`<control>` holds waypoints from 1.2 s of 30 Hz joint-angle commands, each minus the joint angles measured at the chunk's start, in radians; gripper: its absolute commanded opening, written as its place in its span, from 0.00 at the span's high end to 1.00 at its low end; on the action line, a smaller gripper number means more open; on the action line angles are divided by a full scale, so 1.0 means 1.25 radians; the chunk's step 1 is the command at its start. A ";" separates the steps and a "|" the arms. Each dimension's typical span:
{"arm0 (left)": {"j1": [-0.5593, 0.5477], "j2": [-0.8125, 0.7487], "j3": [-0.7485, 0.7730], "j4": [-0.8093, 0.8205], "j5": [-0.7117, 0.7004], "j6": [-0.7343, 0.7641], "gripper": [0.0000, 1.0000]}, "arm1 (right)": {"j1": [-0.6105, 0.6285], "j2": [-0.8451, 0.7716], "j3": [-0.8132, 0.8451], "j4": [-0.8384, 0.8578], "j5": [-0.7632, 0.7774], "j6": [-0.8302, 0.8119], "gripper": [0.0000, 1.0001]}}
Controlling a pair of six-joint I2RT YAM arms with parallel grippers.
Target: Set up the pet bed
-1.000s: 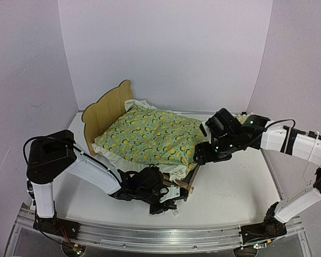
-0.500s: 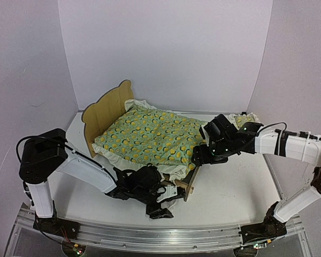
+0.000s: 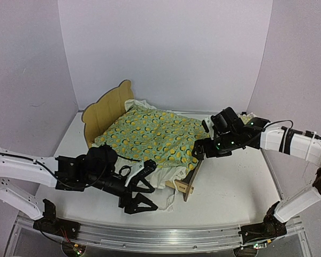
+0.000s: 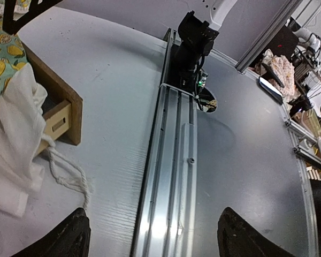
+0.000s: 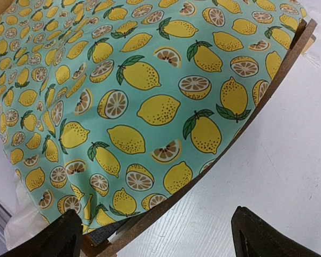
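The pet bed [image 3: 108, 107] stands at the middle of the table, its tall curved headboard at the back left. A lemon-print blanket [image 3: 152, 136] covers it, with a white ruffle hanging over the near side. The footboard [image 3: 191, 179] leans outward at the near right corner. My left gripper [image 3: 143, 188] hovers open above the table just in front of the ruffle, holding nothing. In the left wrist view the left gripper [image 4: 156, 238] points at the metal rail [image 4: 171, 176]. My right gripper [image 5: 160, 238] hovers open over the footboard [image 5: 219, 155], and a strip of dark mattress pad [image 5: 104, 230] shows.
A small lemon-print pillow [image 3: 241, 116] lies behind the right arm at the back right. A white string [image 4: 69, 176] trails from the ruffle [image 4: 16, 144] onto the table. The right arm's base [image 4: 192, 43] sits on the rail at the near edge.
My left gripper opened, let go at the bed's near corner and drew back left as it rose. The right gripper opened wider.
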 commanded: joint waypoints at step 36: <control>0.528 0.105 0.164 -0.227 -0.606 -0.640 0.74 | 0.005 0.052 -0.077 0.095 -0.130 0.218 0.47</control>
